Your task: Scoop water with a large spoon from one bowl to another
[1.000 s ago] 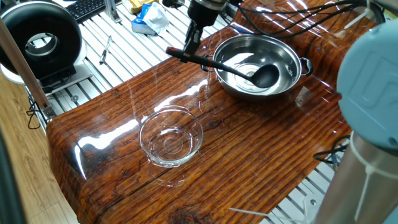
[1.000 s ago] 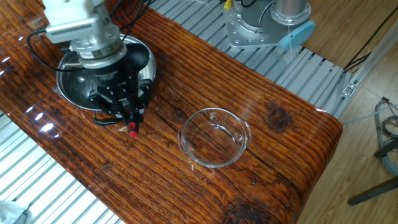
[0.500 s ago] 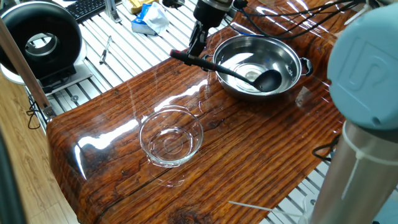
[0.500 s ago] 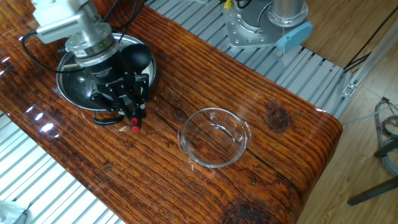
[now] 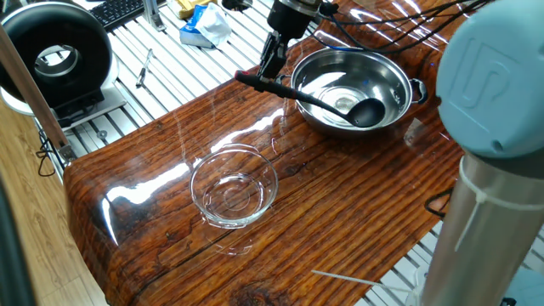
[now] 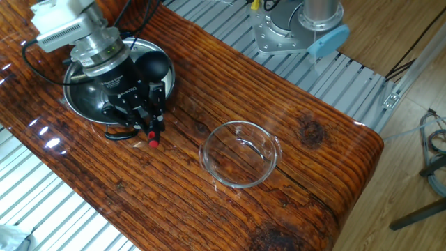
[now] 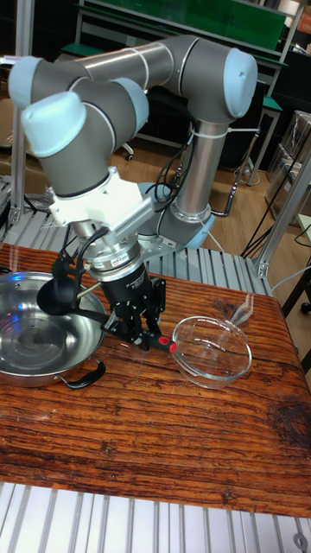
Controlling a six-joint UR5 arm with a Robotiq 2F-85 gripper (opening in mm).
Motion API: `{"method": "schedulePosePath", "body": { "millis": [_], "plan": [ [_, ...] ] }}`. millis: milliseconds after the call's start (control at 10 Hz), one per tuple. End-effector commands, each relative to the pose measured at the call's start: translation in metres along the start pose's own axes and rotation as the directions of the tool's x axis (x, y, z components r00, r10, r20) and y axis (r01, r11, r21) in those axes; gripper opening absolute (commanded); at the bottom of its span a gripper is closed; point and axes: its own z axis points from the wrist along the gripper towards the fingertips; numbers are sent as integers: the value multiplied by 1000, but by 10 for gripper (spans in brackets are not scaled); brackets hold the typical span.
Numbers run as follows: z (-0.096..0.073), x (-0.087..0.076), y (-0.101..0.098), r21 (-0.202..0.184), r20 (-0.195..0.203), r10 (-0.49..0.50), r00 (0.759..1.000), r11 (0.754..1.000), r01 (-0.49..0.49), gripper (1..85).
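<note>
Ladle cup raised inside the steel bowl, handle gripped near its red tip.

The black ladle [image 5: 319, 100] slants across the rim of the stainless-steel bowl [image 5: 399, 76], its cup [image 7: 54, 294] above the bowl's floor. The gripper [image 6: 146, 129] is clamped on the handle beside the red end [image 7: 172, 347], over the wooden surface [image 5: 357, 204]. The clear glass bowl [image 6: 240, 153] sits well apart on the same surface.

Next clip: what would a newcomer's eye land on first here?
Probably the wide shiny steel bowl at the wooden table's far end, with the long black ladle dipping into it, its handle pinched by the gripper near the red tip. Then the empty-looking clear glass bowl, alone mid-table.
</note>
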Motion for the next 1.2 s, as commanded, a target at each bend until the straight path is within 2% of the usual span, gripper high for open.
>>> {"method": "schedulePosePath", "body": {
  "millis": [0,200,400,800,1100],
  "plan": [
    [-3,-2,3,-50,21,-14,1000,999,15,10],
    [-1,-3,3,-77,35,-24,999,997,26,10],
    [2,-1,-2,-78,33,-44,998,996,46,10],
    [9,5,-9,-112,75,-72,995,990,80,10],
    [10,7,-10,-120,85,-76,993,989,86,10]
  ]
}}
